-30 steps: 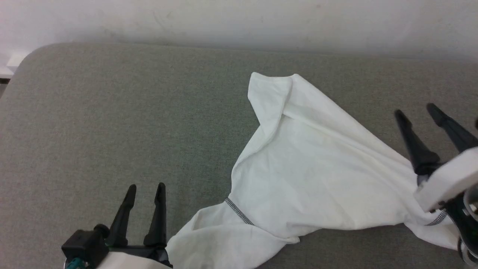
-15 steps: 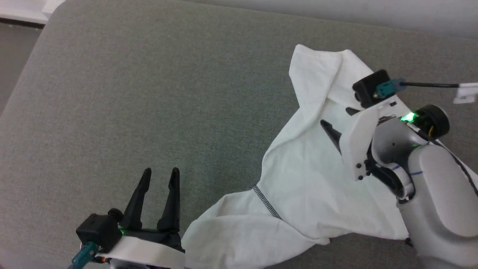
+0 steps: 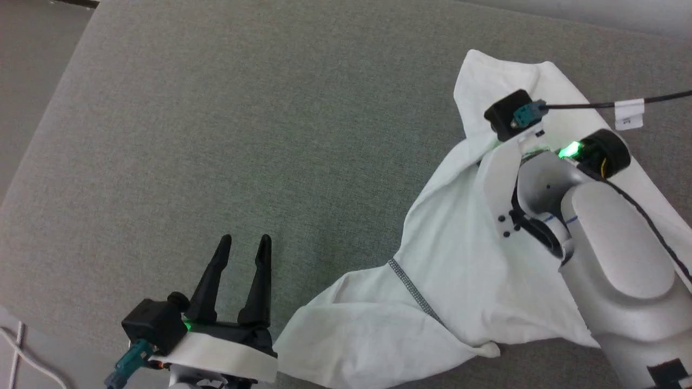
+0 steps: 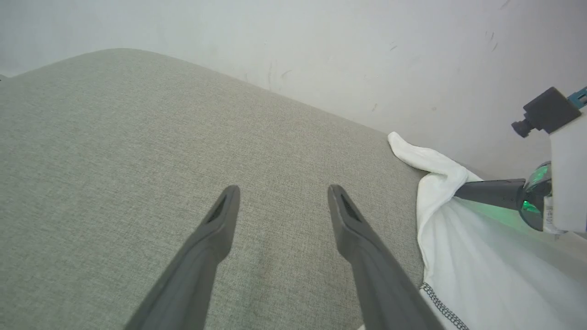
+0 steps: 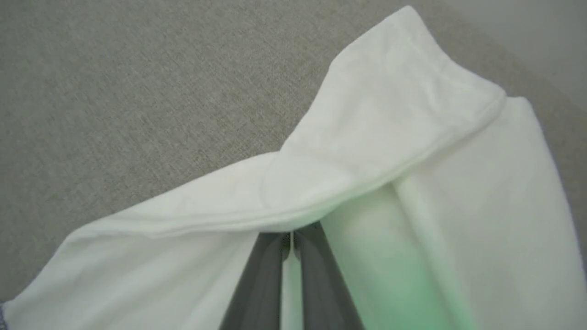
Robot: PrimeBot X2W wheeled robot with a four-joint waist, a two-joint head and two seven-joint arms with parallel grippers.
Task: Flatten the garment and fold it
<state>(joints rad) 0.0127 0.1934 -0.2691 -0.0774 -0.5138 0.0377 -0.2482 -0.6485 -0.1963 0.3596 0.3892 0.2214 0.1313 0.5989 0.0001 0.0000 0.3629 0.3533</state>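
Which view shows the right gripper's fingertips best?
The right wrist view: the right gripper is shut on a fold of the garment. The left wrist view shows it sideways; in the head view its wrist covers the fingertips.

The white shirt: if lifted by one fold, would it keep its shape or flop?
Probably floppy: the shirt lies in soft creases and folds. Likely light too, since the fabric looks thin. It may drag on the textured grey cushion rather than slide.
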